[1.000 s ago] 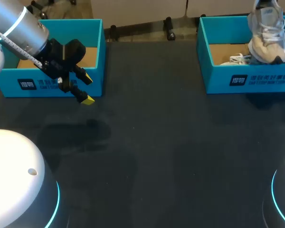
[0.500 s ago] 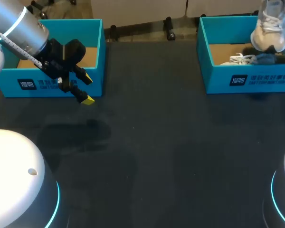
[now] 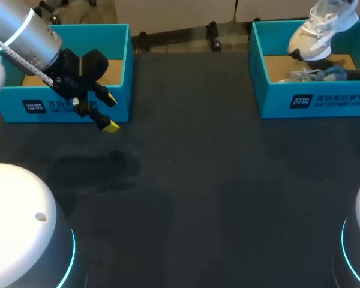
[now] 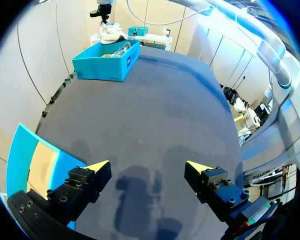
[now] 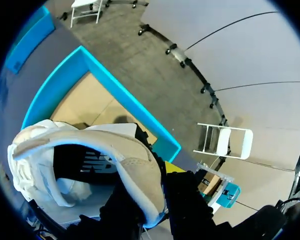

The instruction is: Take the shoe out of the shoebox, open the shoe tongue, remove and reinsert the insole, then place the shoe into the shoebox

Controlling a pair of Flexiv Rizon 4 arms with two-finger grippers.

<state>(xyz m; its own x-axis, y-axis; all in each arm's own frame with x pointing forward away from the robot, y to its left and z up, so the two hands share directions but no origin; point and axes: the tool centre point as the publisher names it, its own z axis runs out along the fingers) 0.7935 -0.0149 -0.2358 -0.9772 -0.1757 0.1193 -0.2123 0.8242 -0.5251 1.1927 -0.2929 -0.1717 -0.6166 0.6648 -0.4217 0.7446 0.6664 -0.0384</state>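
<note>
While the first step is being carried out, the head view is showing the white shoe (image 3: 321,27) hanging tilted, toe down, above the right shoebox (image 3: 312,99) at about 1 o'clock on the table (image 3: 198,198). It is lifted above the walls but not yet away from the box. A second shoe (image 3: 315,75) is lying inside that box. My left gripper (image 3: 108,113) is hovering at 10 o'clock, just in front of the left shoebox (image 3: 66,107), fingers spread and holding nothing. I judge that opening the tongue, pulling and refitting the insole, and returning the shoe are all waiting to be done.

Looking out from the left wrist, the left gripper (image 4: 147,166) is showing its fingers wide apart over bare dark table (image 4: 155,100). The right shoebox (image 4: 107,62) is standing far ahead, toward the fingers' 11 o'clock, with the shoe (image 4: 110,34) raised above it. A corner of the left shoebox (image 4: 35,167) is sitting beside one finger.

Looking out from the right wrist, the right gripper (image 5: 157,187) is pinching the shoe (image 5: 85,160) at its collar, one finger inside and one outside. The right shoebox (image 5: 125,105) is lying beneath and beyond.

As for the surface, the table is looking dark, matte and flat, the two boxes standing well apart at its far corners.
</note>
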